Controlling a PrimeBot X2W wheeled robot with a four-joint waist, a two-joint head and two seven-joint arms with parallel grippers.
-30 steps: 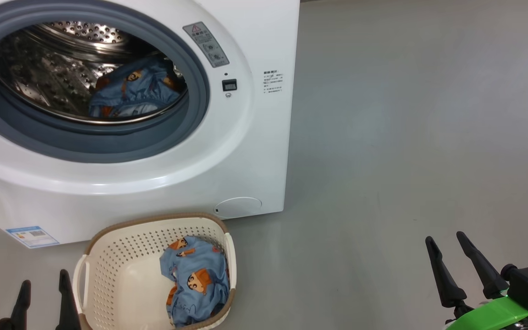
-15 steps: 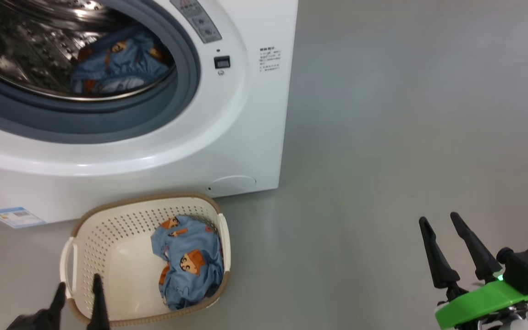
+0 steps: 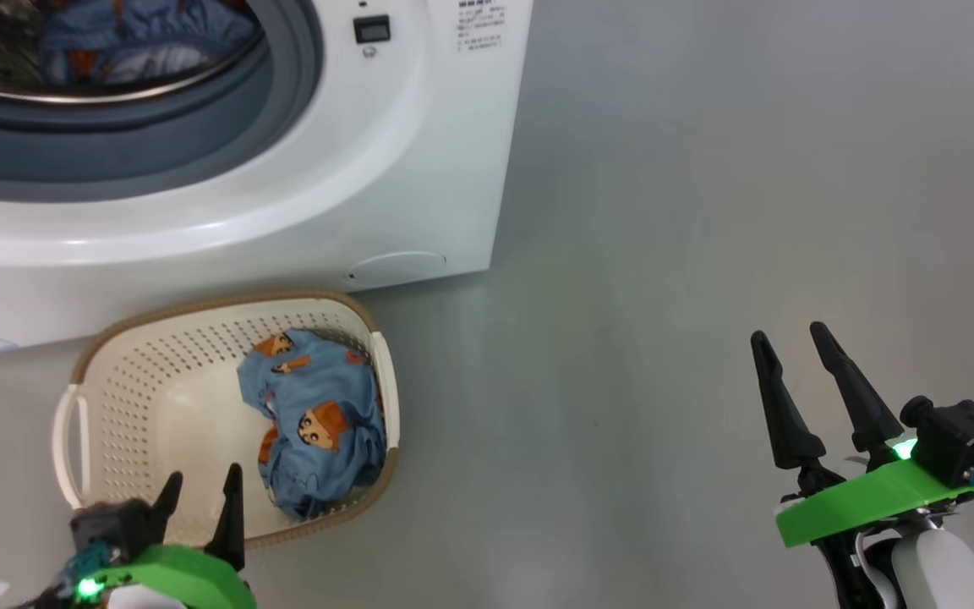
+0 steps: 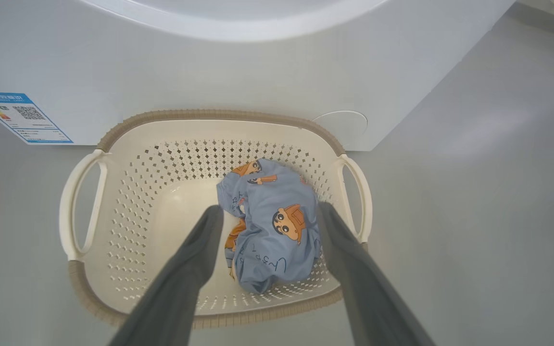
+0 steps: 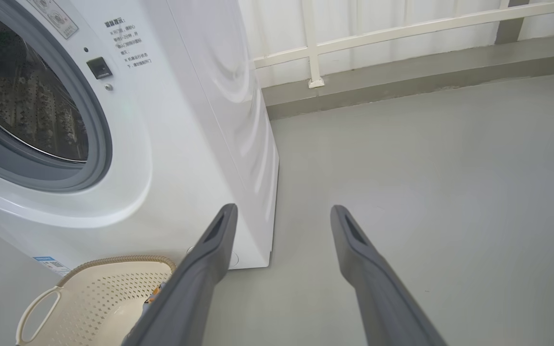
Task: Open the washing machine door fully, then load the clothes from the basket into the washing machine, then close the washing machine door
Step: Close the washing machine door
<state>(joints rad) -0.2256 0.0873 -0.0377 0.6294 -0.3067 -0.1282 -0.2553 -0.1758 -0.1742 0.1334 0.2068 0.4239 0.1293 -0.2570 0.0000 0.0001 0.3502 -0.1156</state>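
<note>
The white washing machine (image 3: pixel 385 152) stands at the upper left with its round opening uncovered; its door is out of view. One light blue printed garment (image 3: pixel 132 34) lies inside the steel drum. On the floor in front sits the cream basket (image 3: pixel 140 389), holding another of the clothes (image 3: pixel 314 423) bunched at its right side. My left gripper (image 3: pixel 204 478) hovers open over the basket's near rim. In the left wrist view, the left gripper (image 4: pixel 270 209) frames that garment (image 4: pixel 272 240) from above without touching it. My right gripper (image 3: pixel 789 334) is open and empty over bare floor at the lower right.
Grey floor stretches to the right of the machine. A blue label (image 4: pixel 19 117) is stuck low on the machine's front. In the right wrist view, a low grey kerb and white railing (image 5: pixel 378 33) run behind the machine.
The head camera has tilted down, so the machine and basket sit higher in the picture. My left gripper has moved right, from beside the basket to over its near rim. Both grippers stay open.
</note>
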